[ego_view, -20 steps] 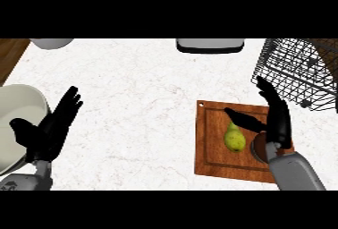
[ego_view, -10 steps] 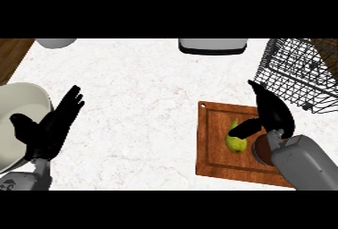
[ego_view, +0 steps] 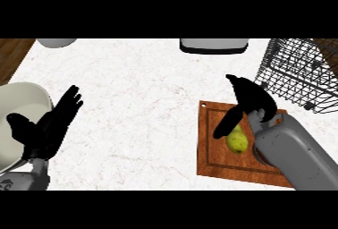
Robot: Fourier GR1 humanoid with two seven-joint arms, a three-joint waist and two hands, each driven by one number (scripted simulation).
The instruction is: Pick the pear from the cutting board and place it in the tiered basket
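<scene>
While the left hand (ego_view: pixel 45 129) rests open at the left edge of the head view, its fingers straight, held close together and pointing up and to the right with the thumb set apart, the right hand (ego_view: pixel 251 100) hangs over the cutting board (ego_view: pixel 218 159). On the right hand the fingers curl downward and the thumb reaches down to the left; the thumb's tip lies at the upper left side of the pear (ego_view: pixel 238 139). Whether the fingers actually close on the fruit cannot be told, since the hand partly covers the pear's top. The pear lies on the board, just below the curled fingers, its green-yellow body showing between the thumb and the forearm. Beyond the fingertips, up and to the right, stands the wire basket (ego_view: pixel 297 74), apart from the hand. Just left of the left hand's thumb sits a pale bowl (ego_view: pixel 20 105). Past both hands, along the counter's (ego_view: pixel 145 89) far edge, two pale dishes are partly in view.
</scene>
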